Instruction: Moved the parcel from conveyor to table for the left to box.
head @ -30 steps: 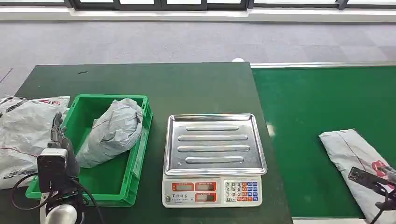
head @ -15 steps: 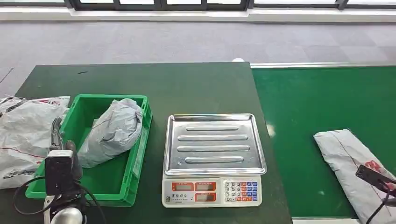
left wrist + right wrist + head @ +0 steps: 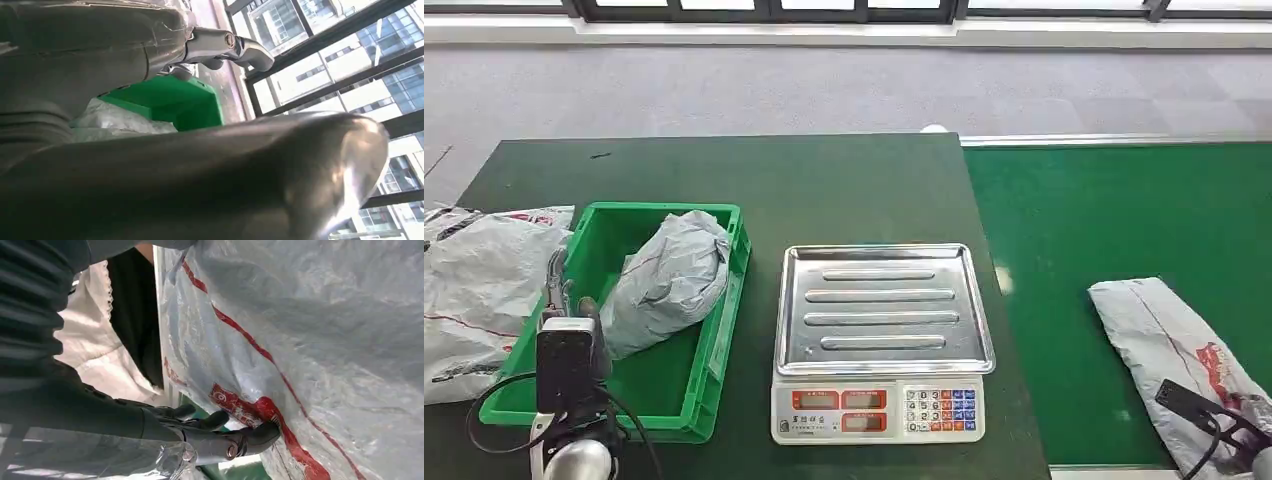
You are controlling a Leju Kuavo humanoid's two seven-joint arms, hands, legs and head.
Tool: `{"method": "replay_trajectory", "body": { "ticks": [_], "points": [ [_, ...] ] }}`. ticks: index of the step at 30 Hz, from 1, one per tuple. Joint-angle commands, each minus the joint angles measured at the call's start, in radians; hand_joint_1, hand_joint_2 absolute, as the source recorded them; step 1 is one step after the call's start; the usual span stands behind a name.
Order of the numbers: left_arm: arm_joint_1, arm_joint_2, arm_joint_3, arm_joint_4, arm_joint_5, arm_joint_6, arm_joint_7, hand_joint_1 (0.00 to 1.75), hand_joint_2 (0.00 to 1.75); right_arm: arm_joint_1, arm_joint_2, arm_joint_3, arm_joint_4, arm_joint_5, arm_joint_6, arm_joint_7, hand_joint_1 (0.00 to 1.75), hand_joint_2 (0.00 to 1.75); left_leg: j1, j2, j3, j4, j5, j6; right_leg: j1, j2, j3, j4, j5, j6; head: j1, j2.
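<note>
Grey plastic parcel (image 3: 1176, 348) lies on the green conveyor (image 3: 1104, 230), head view, beside the counter (image 3: 724, 175); right hand (image 3: 1224, 435) at its near end. Left wrist view: left hand (image 3: 220, 42) empty, fingers apart, near the green crate (image 3: 175, 100). Right wrist view: fingertips (image 3: 260, 432) touch the film; grip unclear. Slick film could slip.

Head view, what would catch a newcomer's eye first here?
Probably the shiny steel scale at the middle of the dark table. Left of it, a green crate holds a wrapped grey bundle. On the green conveyor at right lies a grey parcel, the right hand touching it.
</note>
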Motion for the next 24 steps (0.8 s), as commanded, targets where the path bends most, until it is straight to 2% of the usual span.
{"method": "replay_trajectory", "body": {
  "ticks": [1,5,9,10,11,19,24],
  "points": [
    [-0.018,0.002,-0.02,0.046,0.0,0.002,0.01,0.0,0.0,-0.062,0.101,0.058,0.092,0.005,-0.008,-0.034,0.0,1.75,0.001,0.002,0.004,-0.005,0.001,-0.001,0.001,0.001,0.004,-0.006,0.002,-0.001,0.0,0.0],
    [-0.021,0.004,-0.028,0.047,-0.002,0.0,0.01,0.0,0.0,-0.068,0.136,0.093,0.123,0.017,-0.014,-0.066,0.0,1.75,0.002,0.004,0.003,-0.003,0.0,-0.001,0.002,0.003,0.004,-0.005,0.002,-0.001,0.0,0.0],
    [-0.036,0.015,-0.035,0.066,0.003,0.001,0.01,0.0,0.0,-0.083,0.129,0.136,0.174,-0.013,0.033,-0.122,0.0,1.75,0.003,0.005,0.006,-0.006,0.002,-0.002,0.003,0.003,0.006,-0.008,0.003,-0.002,0.0,0.0],
    [-0.039,0.016,-0.035,0.068,0.003,0.001,0.01,0.0,0.0,-0.084,0.127,0.144,0.176,-0.01,0.036,-0.125,0.14,1.75,0.004,0.004,0.005,-0.003,0.001,-0.001,0.004,0.002,0.005,-0.006,0.002,-0.001,0.0,0.0],
    [-0.051,0.018,-0.037,0.08,0.006,-0.001,0.01,0.0,0.0,-0.09,0.118,0.183,0.187,0.0,0.054,-0.166,1.75,1.75,0.004,0.005,0.008,-0.009,0.004,-0.002,0.004,0.003,0.007,-0.012,0.005,-0.002,0.0,0.0],
    [-0.037,0.017,-0.04,0.065,0.017,0.0,0.015,0.0,0.0,-0.092,0.148,0.23,0.125,-0.022,0.068,-0.175,1.75,1.75,0.01,0.014,0.007,-0.005,0.003,-0.001,0.01,0.012,0.007,-0.013,0.009,-0.002,0.0,0.0],
    [-0.025,0.013,-0.043,0.053,0.038,-0.016,0.021,0.0,0.0,-0.016,0.143,0.243,0.034,-0.056,0.092,-0.171,1.75,1.75,0.01,0.011,0.009,-0.005,0.003,-0.001,0.01,0.009,0.01,-0.013,0.01,-0.001,0.0,0.0]
  ]
}}
